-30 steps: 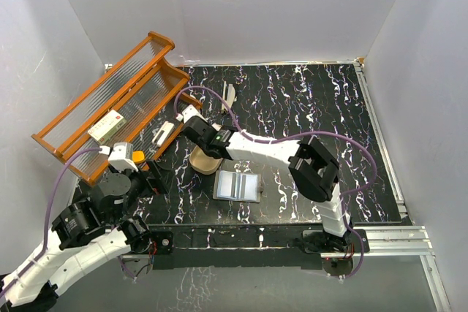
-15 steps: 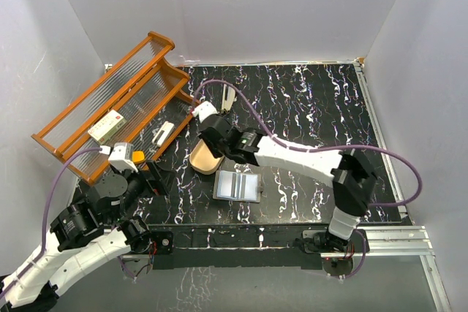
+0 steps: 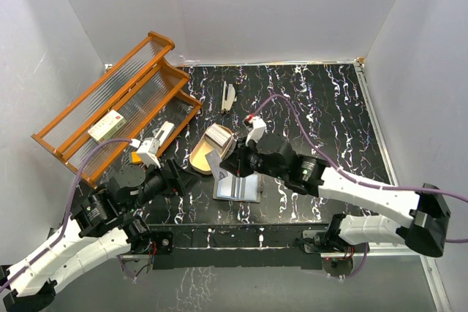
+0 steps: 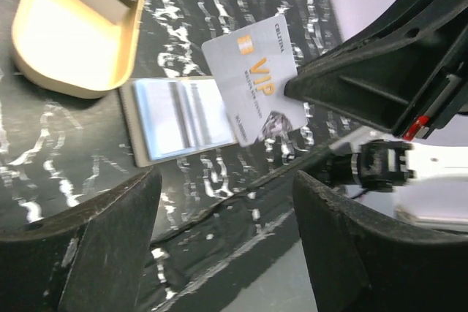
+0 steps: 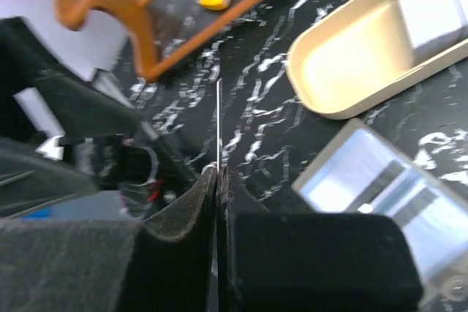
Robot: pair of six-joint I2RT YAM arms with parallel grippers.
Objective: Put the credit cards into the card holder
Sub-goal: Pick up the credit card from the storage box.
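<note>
Tabletop (image 3: 314,100) black-marbled, walls (image 3: 256,12) white; right gripper (image 5: 218,173) pinches a credit card (image 4: 252,82), left gripper (image 4: 227,202) spread wide.

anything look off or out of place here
Only the orange rack at far left stands out: it sits tilted and seems to overhang the edge of the table. Otherwise nothing is spilled or damaged; the right gripper pinches one credit card by its edge, close to the open card holder.

You've got card holder (image 3: 238,187) on surface (image 3: 314,107), tray (image 3: 205,154) just behind-left, rack (image 3: 110,111) far left. Credit card (image 4: 256,82) sits in right pincer (image 5: 218,177), near holder's left edge.
</note>
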